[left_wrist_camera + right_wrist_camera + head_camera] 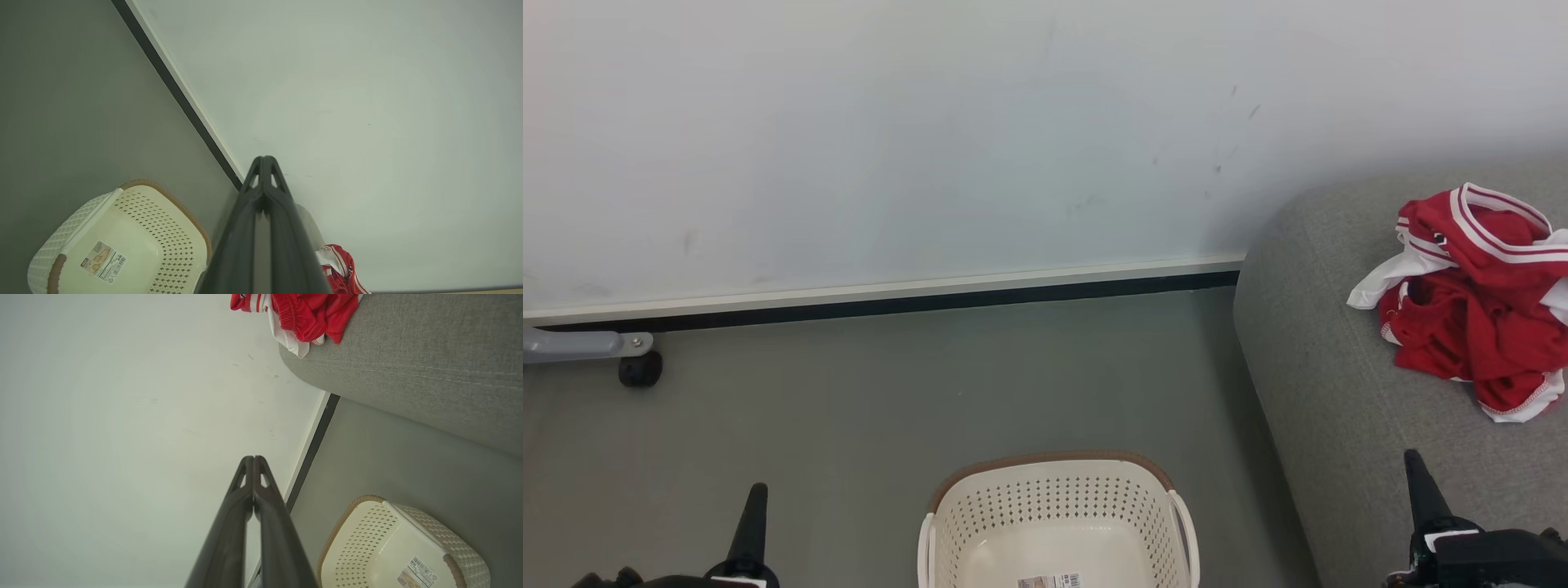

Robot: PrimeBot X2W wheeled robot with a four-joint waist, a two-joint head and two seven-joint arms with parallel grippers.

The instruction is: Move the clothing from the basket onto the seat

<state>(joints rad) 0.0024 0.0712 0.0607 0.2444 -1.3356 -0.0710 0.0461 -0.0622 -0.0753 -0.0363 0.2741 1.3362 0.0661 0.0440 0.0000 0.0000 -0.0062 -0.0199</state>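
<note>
The clothing (1470, 302) is lying in a crumpled red-and-white heap on the grey seat (1331, 392), at the right of the head view. The basket (1054, 490) is sitting on the floor (849, 408) just beside the seat's rounded corner, its bare bottom showing a printed label (1050, 581). The right claw (1418, 482) is showing against the near part of the seat in the head view, clenched with its two dark fingers pressed together and gripping nothing. The heap is lying ahead of it and slightly to its right, well apart from the fingertips. The left claw (755, 510) is hanging over the floor to the left of the basket, likewise clenched and empty. The basket is standing between it and the seat, and the clothing is lying far across on the other side. Both claws are pointing toward the pale wall (931, 147)
</note>
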